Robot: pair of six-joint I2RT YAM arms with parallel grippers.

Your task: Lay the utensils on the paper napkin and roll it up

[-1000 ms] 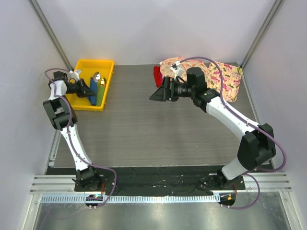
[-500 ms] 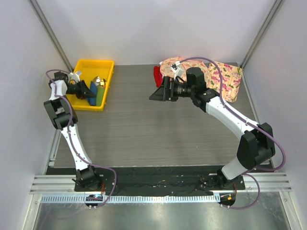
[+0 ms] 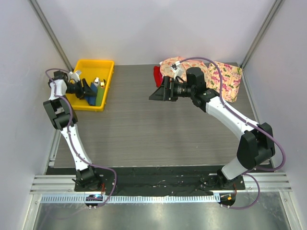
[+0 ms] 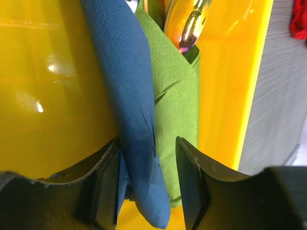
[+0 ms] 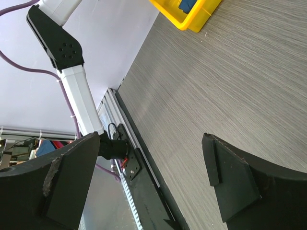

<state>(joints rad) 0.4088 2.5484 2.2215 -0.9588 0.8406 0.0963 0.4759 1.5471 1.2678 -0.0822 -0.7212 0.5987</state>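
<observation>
The left wrist view best shows how the left gripper (image 4: 147, 143) stands. Its jaws are parted and straddle the near end of the folded blue paper napkin (image 4: 127, 81) without clamping it. A green napkin (image 4: 175, 96) lies against the blue one's right side, with a silver spoon (image 4: 192, 26) poking out of its far end. All of this sits inside the yellow bin (image 4: 48, 96).

From above, the same gripper (image 3: 86, 89) hides part of the blue napkin (image 3: 91, 99), and the bin (image 3: 96, 64) sits at the far left corner of the table (image 3: 144, 134).

The right wrist view shows the right gripper (image 5: 151, 143) spread wide with nothing between its fingers, bare table (image 5: 230, 86) below it, and the bin (image 5: 192, 19) well apart from it.

Compared with a second ago, the left gripper has partly opened and covers more of the blue napkin. The right arm has hardly moved.

A red cloth (image 3: 157, 75) and pink floral cloths (image 3: 225, 79) lie just behind the right gripper (image 3: 156, 92), at the table's far right.
</observation>
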